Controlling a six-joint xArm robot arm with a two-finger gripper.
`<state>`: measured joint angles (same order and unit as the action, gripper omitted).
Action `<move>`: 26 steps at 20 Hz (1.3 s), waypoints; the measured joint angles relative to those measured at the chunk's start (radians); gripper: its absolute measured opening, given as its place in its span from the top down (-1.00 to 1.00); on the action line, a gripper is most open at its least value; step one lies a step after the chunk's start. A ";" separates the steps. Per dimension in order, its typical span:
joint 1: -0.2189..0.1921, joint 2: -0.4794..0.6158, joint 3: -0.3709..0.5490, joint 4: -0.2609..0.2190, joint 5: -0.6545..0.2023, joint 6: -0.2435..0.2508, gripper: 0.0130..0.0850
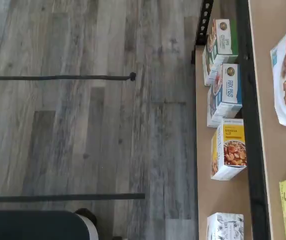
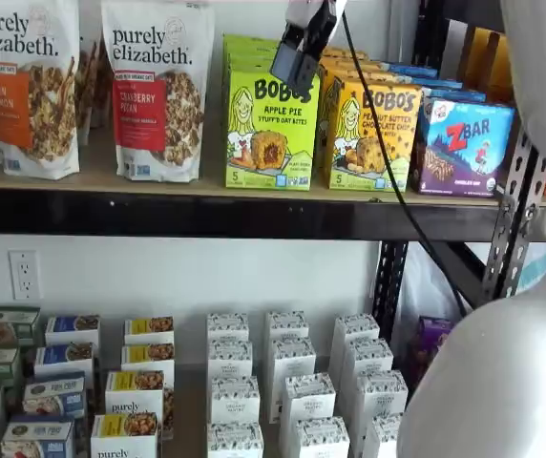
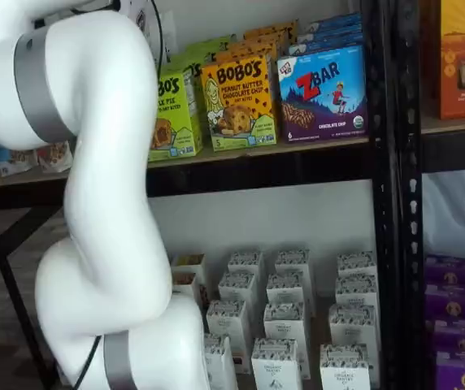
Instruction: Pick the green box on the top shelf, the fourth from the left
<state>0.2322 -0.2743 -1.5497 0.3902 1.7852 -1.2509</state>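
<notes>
the top shelf [image 2: 206, 215] held the green box [image 2: 269, 131] at its front edge, just beside the yellow peanut butter box [image 2: 373, 136]; the gripper [image 2: 297, 52] hung before it, apparently wide, holding nothing.

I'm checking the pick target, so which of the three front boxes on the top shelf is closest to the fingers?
The green box, the Bobo's Apple Pie one. The fingers hang in front of its top edge; the yellow-orange box and blue ZBar box sit farther right.
</notes>
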 joint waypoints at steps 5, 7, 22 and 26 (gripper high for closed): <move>-0.005 -0.026 0.039 0.003 -0.023 -0.009 -1.00; -0.007 -0.034 0.050 0.004 -0.028 -0.012 -1.00; -0.013 -0.144 0.213 0.053 -0.262 -0.033 -1.00; -0.011 -0.160 0.241 0.054 -0.311 -0.035 -1.00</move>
<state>0.2210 -0.4338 -1.3083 0.4445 1.4738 -1.2862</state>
